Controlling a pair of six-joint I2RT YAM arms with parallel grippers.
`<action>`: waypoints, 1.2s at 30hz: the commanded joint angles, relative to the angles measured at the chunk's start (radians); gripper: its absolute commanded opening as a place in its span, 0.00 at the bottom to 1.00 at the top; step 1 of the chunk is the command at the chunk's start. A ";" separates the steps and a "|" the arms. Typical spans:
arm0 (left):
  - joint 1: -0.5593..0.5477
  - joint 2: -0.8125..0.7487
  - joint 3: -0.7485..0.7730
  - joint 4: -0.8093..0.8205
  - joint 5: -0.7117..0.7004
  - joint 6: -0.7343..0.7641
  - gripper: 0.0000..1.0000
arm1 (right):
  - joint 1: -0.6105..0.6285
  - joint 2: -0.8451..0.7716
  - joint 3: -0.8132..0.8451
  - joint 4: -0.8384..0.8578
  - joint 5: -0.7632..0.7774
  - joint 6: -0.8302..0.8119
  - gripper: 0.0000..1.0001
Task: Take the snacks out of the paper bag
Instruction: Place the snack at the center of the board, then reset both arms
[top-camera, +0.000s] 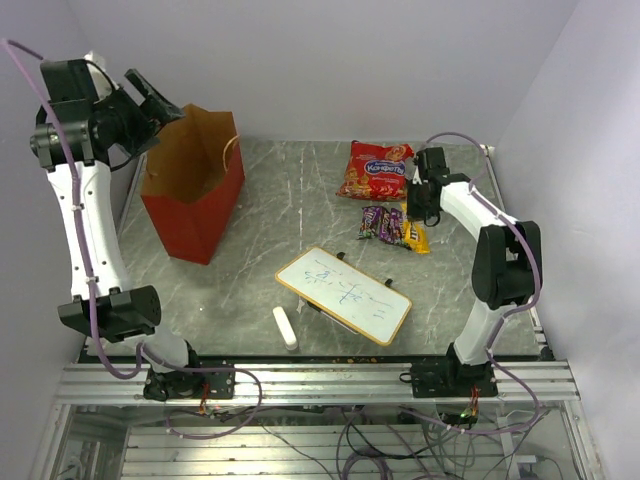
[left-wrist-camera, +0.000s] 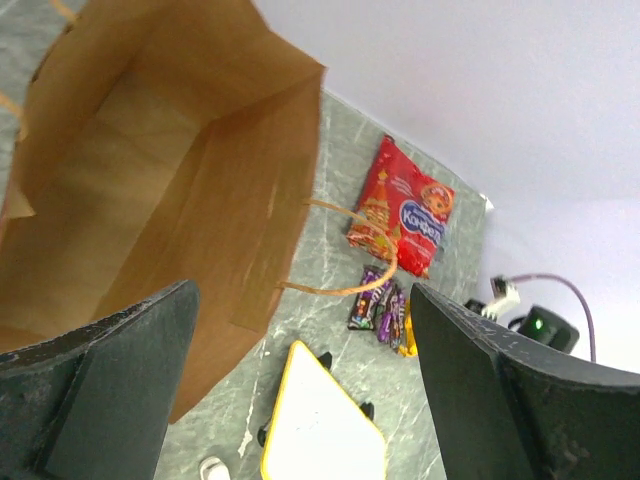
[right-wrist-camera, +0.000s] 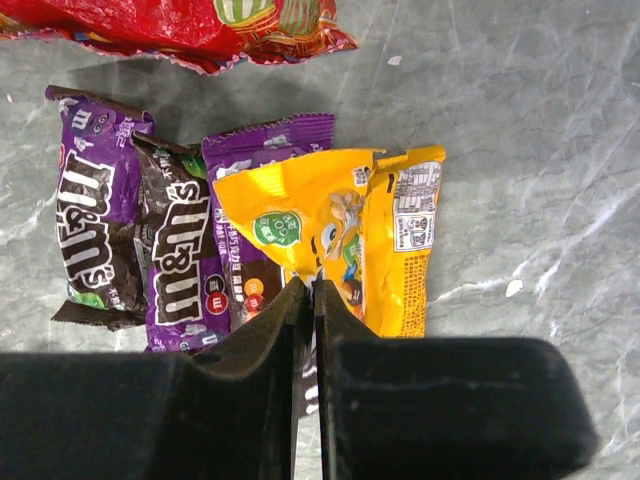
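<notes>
The red paper bag stands upright at the back left, and in the left wrist view only brown paper shows inside it. My left gripper is open and empty above the bag's mouth. The large red-orange snack bag lies on the table at the back right. The purple candy packs and a yellow pack lie side by side in front of it. My right gripper is shut, its tips above the candy packs and holding nothing. No silvery wrapper is in view.
A white whiteboard with a yellow rim lies in the middle near the front. A small white eraser stick lies to its left. The table's front edge has a metal rail. Walls close in on the left, back and right.
</notes>
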 joint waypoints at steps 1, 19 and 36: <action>-0.098 -0.038 0.041 0.043 -0.015 0.092 0.97 | -0.001 0.019 0.025 -0.005 -0.019 0.052 0.12; -0.488 -0.431 -0.288 0.084 -0.046 0.296 0.99 | 0.076 -0.284 0.032 -0.285 -0.045 0.172 1.00; -0.488 -0.695 -0.414 0.051 -0.169 0.145 0.99 | 0.104 -0.975 0.234 -0.474 -0.117 0.219 1.00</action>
